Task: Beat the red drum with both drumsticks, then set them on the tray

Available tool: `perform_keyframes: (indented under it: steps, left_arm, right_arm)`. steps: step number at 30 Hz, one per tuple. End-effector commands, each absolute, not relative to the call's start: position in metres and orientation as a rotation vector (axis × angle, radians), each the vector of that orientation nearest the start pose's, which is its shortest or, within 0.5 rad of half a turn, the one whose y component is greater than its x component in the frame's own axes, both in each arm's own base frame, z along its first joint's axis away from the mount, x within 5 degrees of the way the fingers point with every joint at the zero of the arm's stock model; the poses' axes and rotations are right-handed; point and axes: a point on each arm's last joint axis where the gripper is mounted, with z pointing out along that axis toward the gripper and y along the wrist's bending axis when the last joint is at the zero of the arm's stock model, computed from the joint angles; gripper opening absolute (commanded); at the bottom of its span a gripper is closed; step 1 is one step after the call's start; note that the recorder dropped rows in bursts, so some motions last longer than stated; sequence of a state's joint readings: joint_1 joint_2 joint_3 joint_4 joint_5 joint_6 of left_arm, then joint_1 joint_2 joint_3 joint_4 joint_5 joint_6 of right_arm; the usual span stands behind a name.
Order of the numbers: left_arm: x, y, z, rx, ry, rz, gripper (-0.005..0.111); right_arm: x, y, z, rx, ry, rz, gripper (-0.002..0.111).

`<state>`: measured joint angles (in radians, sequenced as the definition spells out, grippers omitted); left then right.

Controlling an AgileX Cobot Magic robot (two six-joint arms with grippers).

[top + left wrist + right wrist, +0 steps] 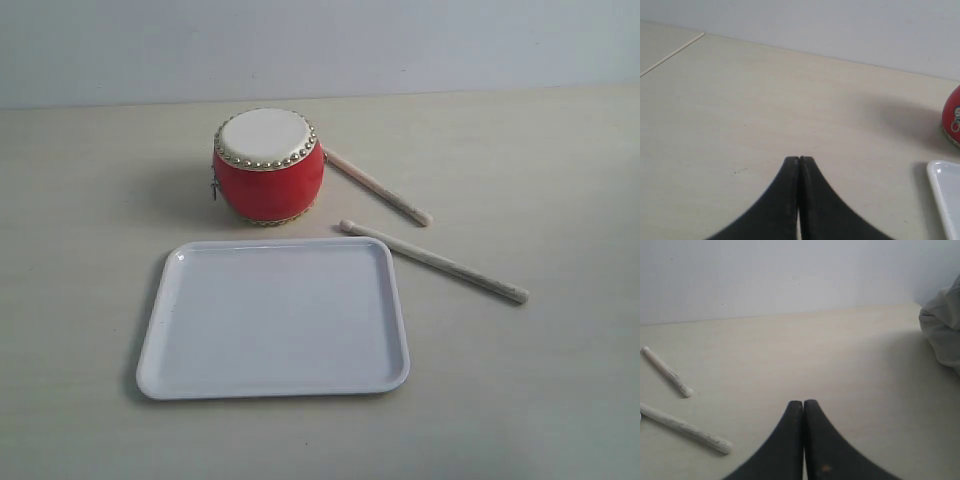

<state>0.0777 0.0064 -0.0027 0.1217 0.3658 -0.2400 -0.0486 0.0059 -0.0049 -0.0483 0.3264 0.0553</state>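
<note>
both tools closed, empty: left tool [799, 159], right tool [803, 402]. two drumsticks [437, 262] on worktop [540, 160] beside red drum [268, 168]; tray [170, 340] bare.

Soft, bright light; faint shadow left of the red drum [268, 185]; hazy.

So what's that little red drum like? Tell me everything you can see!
The small barrel-shaped red drum looks glossy, with a cream-white skin on top, gold studs round its top and bottom edges, and a little metal ring on its side. It stands upright on the pale table, just behind the flat white rectangular tray, apart from it. One slim pale wooden drumstick ends beside it; touching or not, unclear.
</note>
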Motion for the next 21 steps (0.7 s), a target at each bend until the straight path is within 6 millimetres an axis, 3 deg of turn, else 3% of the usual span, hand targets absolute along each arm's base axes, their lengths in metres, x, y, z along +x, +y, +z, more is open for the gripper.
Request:
perform_keyframes:
  steps: [1, 7, 13, 17, 21]
  left_arm:
    - [0.053, 0.008, 0.181, -0.223, 1.829, 0.001, 0.000]
    - [0.053, 0.008, 0.181, -0.223, 1.829, 0.001, 0.000]
    - [0.053, 0.008, 0.181, -0.223, 1.829, 0.001, 0.000]
    - [0.053, 0.008, 0.181, -0.223, 1.829, 0.001, 0.000]
    - [0.053, 0.008, 0.181, -0.223, 1.829, 0.001, 0.000]
  right_arm:
    - [0.054, -0.005, 0.186, 0.042, 1.785, -0.077, 0.000]
    - [0.056, -0.005, 0.201, 0.004, 1.622, -0.106, 0.000]
    - [0.055, -0.003, 0.219, 0.105, 1.416, 0.029, 0.000]
    - [0.054, -0.005, 0.223, 0.268, 1.346, 0.200, 0.000]
    - [0.049, -0.009, 0.239, 0.319, 1.153, 0.247, 0.000]
